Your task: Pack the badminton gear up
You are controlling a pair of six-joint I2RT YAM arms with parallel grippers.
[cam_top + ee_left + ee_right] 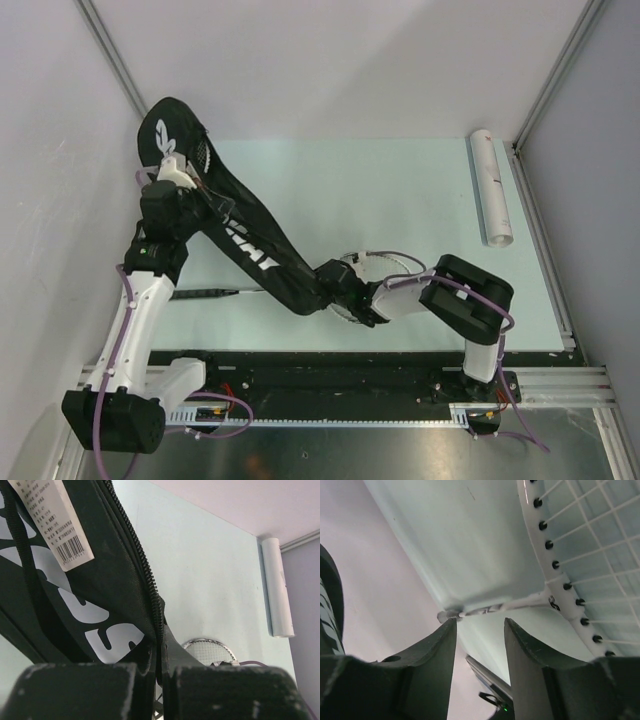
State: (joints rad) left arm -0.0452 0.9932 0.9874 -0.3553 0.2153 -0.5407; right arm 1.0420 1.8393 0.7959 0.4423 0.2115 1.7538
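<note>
**Racket at the bag's mouth, right pincer not yet on the shaft**

The left pincer is closed on the black racket bag. It pinches the fabric just beside the zip and holds the far left end of the bag above the worktop. From there the bag slopes down toward the near centre.

A racket lies at that lower end, with its white strung head on the worktop, touching the bag in the top view. Its handle is not inside the bag but lies on the worktop, to the left of the bag's lower end.

The right pincer has its jaws apart. The thin shaft crosses just beyond the fingertips, not between them. The white tube lies well apart at the far right edge.

Several things could go wrong from here:
- If the right pincer closes where it is now, it may shut on air or only clip the shaft, which is narrow and smooth, so the racket could turn or slip.
- A push toward the bag could catch the wide head on the zip edge and drag the fabric.
- The left pincer holds only a thin fold, so such a pull might draw the bag out of it and the mouth would collapse.
</note>
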